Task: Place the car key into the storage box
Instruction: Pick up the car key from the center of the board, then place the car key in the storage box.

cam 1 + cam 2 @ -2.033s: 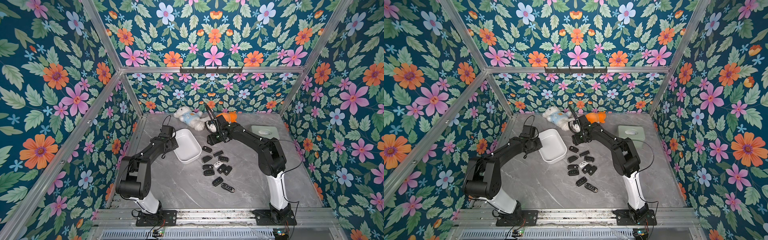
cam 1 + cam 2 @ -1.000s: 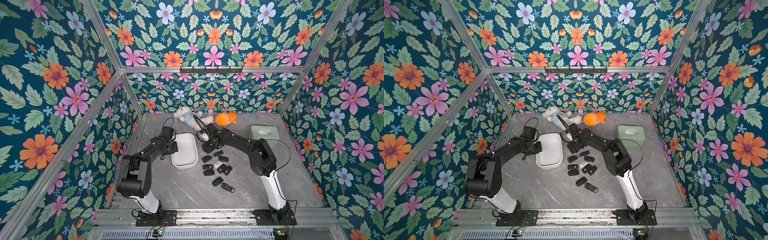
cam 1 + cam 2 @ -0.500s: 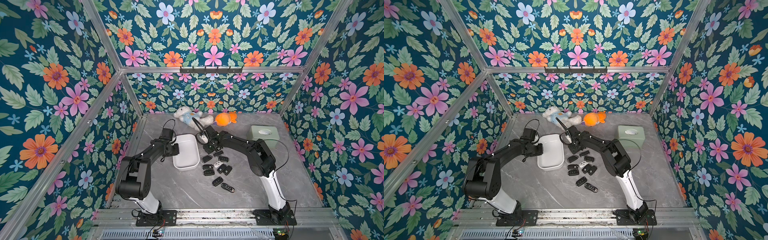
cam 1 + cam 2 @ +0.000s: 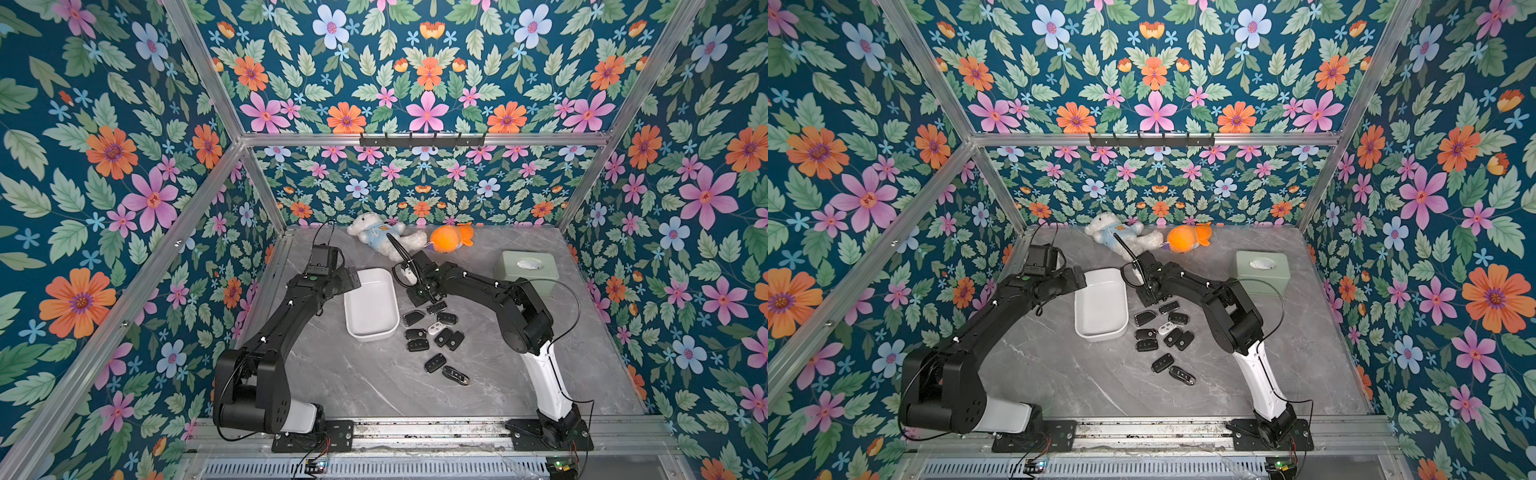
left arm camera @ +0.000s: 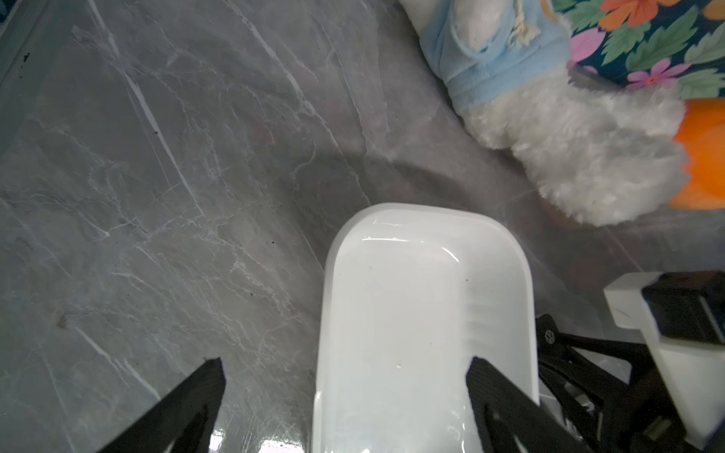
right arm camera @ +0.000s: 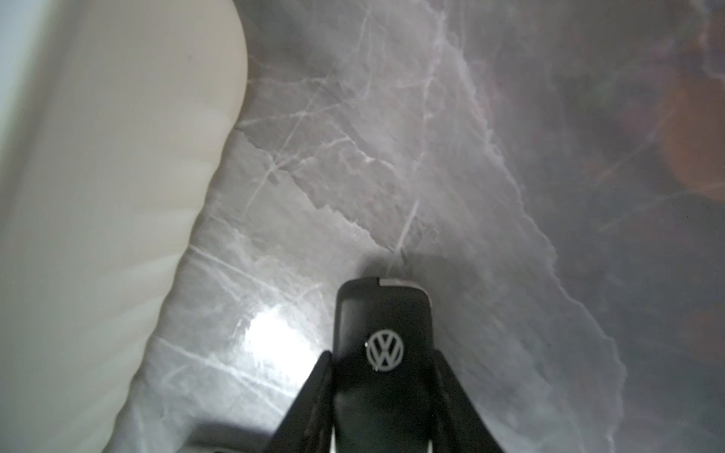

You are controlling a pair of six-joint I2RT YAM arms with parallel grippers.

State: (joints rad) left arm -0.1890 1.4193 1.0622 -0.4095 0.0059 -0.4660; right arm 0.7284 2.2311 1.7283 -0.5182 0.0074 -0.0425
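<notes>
At the eleven o'clock corner of the white storage box (image 4: 371, 307), both top views show the left gripper (image 4: 354, 277) only as a dark block; the left wrist view alone shows its fingers (image 5: 196, 396) spread wide, one above the box's floor, one over the bare marble table (image 4: 374, 386). At the box's three o'clock, just outside its wall, the right gripper (image 6: 382, 357) is clamped on the car key (image 6: 382, 313); its wrist view alone reveals a black fob with a silver VW badge and pale tip, low over the table. Loose keys (image 4: 444, 336) lie at the box's four o'clock.
</notes>
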